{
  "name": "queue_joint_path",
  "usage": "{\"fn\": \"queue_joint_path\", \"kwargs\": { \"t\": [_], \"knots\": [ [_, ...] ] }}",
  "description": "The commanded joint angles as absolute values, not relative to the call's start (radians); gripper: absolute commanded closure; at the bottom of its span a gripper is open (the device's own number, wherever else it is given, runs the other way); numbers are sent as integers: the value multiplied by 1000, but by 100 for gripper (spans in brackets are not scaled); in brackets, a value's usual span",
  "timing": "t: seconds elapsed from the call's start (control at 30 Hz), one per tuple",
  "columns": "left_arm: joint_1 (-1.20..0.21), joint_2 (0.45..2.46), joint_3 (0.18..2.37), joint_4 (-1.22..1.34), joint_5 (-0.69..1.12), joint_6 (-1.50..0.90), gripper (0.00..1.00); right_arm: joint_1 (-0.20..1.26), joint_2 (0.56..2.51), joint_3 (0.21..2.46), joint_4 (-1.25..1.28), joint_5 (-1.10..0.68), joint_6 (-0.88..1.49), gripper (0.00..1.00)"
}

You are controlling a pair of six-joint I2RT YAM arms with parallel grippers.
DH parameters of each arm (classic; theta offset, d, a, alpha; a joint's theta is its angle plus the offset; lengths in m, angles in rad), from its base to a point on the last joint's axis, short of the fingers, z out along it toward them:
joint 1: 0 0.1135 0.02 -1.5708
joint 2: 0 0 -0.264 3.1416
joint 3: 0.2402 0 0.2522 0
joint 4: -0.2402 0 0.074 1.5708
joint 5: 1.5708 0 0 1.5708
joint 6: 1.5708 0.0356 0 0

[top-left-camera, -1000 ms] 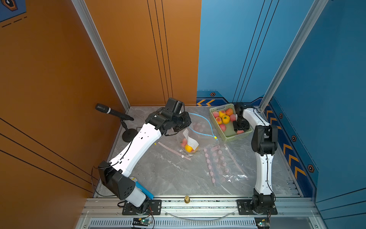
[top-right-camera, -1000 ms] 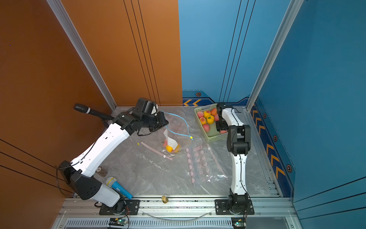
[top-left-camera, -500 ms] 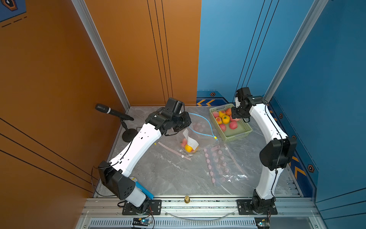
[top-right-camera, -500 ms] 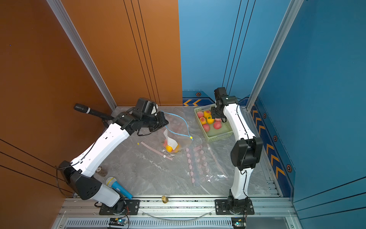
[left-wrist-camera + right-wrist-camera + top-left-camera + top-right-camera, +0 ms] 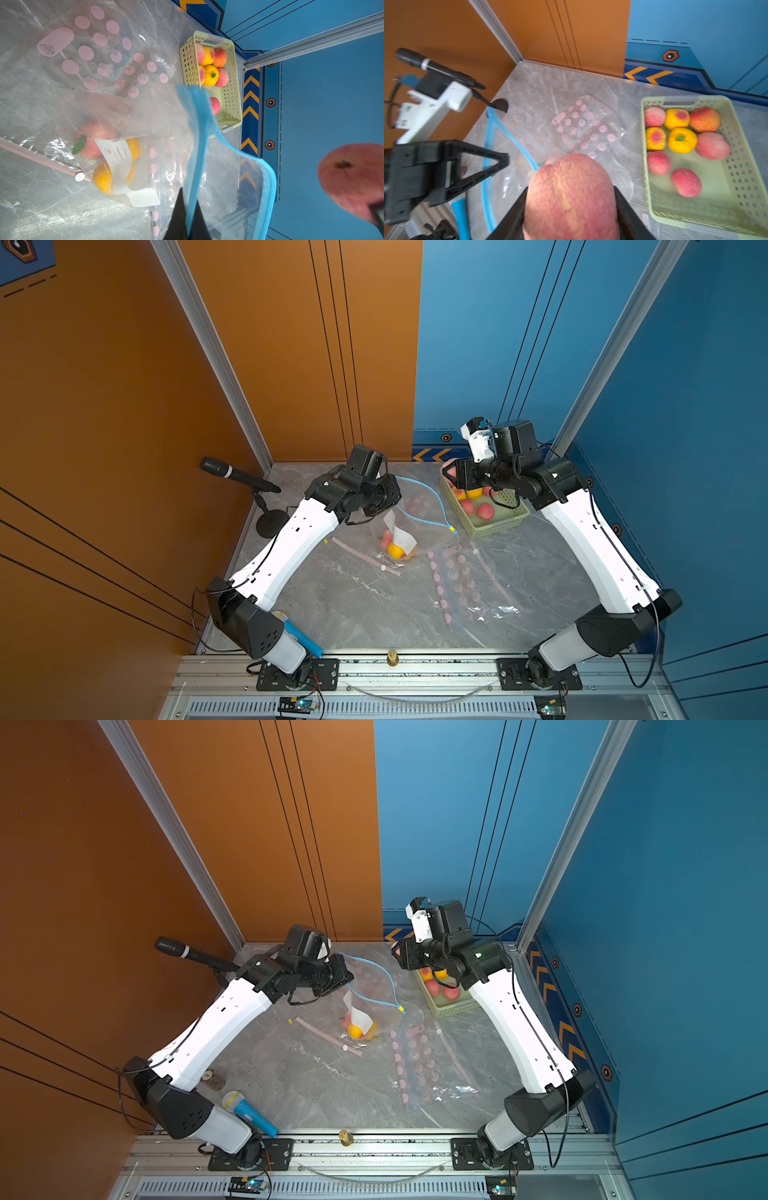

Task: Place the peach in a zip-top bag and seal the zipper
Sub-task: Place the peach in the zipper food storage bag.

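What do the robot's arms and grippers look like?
The left arm and right arm have smooth white shells, black joints and thin black cables looping alongside. The left gripper and right gripper are black and angular; the left one shows hollow triangular frames.

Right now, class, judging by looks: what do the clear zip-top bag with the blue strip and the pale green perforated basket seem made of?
Clear zip-top bag: thin glossy plastic film; it wrinkles, glints, and shows the fruit through it.
Pale green perforated basket: probably moulded rigid plastic, matt; uniform colour, regular holes.

orange wall (image 5: 104,385) — left; blue wall (image 5: 685,364) — right | grey marble floor (image 5: 353,614); aluminium posts (image 5: 208,344)
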State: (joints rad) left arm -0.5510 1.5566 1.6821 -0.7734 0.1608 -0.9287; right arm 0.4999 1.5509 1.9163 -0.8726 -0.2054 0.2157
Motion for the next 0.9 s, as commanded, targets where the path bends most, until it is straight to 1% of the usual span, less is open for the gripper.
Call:
{"fn": "queue_joint_path", "kwargs": {
  "t": [0.0,0.2,0.4,0.5,0.63,0.67,0.73,0.87],
  "knots": [
    [-550,1555,1695,-775,161,-915,100,554,1549,1895,-829,-242,242,75],
    [-552,1552,1694,-774,159,-916,100,636,1592,1883,-823,-230,240,74],
    [-554,1543,1694,-773,158,-917,100,675,1647,1877,-833,-192,237,74],
    [-554,1539,1694,-775,155,-916,100,684,1664,1879,-846,-159,229,71],
    [-554,1534,1693,-774,155,-917,100,689,1675,1881,-858,-121,220,62],
    [-555,1533,1694,-774,155,-917,100,689,1675,1882,-860,-113,220,58],
    [-555,1531,1694,-772,158,-917,100,690,1677,1883,-862,-102,218,46],
    [-555,1531,1693,-770,160,-918,100,690,1678,1885,-866,-100,215,31]
  ]
}}
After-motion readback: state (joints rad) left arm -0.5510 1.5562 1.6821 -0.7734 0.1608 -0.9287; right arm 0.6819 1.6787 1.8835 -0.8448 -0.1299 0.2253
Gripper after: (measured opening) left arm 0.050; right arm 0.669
